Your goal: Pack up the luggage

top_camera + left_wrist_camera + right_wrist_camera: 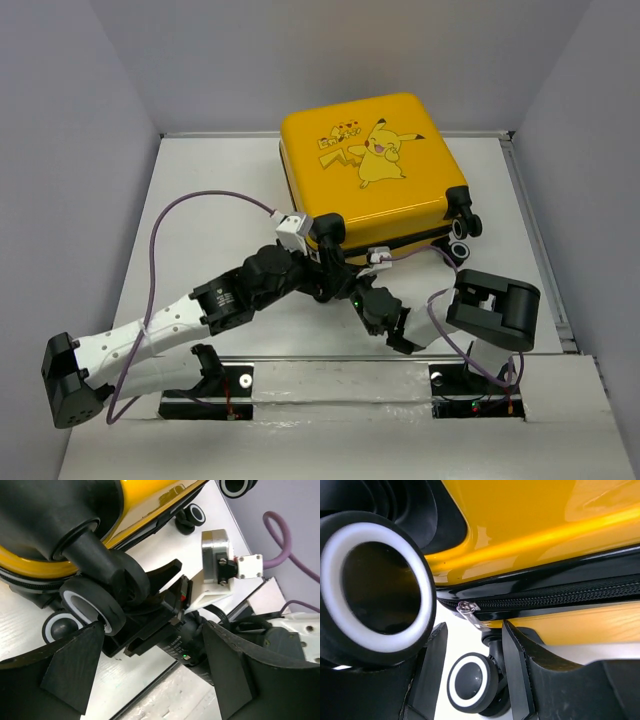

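Now my left claw point(152, 630) is open by a wheel point(92, 605) on the near side of the shut yellow suitcase point(370, 150). My right claw point(473, 626) is open just beside the zip tab point(469, 612); I should pinch it squarely, then pull slowly.

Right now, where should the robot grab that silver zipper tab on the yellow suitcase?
Probably the loose end of the zipper tab, pinched across its flat faces from the near side, where the right gripper is open: it dangles clear of the suitcase.

luggage point(535, 525) zipper pull point(471, 615) just beyond parted fingers point(519, 675); wheel point(472, 682) between.
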You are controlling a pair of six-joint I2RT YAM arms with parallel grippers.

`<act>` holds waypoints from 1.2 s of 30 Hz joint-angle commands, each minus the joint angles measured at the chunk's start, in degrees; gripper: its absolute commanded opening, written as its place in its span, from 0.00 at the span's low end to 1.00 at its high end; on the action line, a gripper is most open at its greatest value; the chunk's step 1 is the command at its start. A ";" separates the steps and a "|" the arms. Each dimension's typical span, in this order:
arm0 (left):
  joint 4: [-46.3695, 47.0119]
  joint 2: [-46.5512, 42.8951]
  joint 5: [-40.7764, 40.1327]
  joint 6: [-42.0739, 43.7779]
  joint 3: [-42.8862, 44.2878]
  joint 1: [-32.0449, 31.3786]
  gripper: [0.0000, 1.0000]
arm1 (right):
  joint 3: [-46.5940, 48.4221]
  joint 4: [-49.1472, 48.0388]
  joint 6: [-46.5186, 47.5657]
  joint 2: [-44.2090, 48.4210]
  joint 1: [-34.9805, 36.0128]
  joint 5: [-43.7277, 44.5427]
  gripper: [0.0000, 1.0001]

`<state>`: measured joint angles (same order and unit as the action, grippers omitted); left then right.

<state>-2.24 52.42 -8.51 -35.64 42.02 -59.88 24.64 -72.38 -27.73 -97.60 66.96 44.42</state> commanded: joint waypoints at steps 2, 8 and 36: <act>7.59 2.33 2.35 1.89 2.37 0.72 0.75 | 2.95 -3.56 3.55 2.33 0.37 5.49 0.53; 11.03 4.00 2.18 2.15 2.89 1.69 0.49 | 3.04 -13.65 8.65 -0.04 0.37 10.49 0.46; 19.90 9.71 5.96 0.66 7.19 3.98 0.11 | 8.22 -17.45 5.31 -6.81 4.41 -7.12 0.07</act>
<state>2.46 62.19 -5.91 -33.67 42.70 -56.21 28.38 -72.84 -20.78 -102.56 68.75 49.63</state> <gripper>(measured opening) 0.191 0.083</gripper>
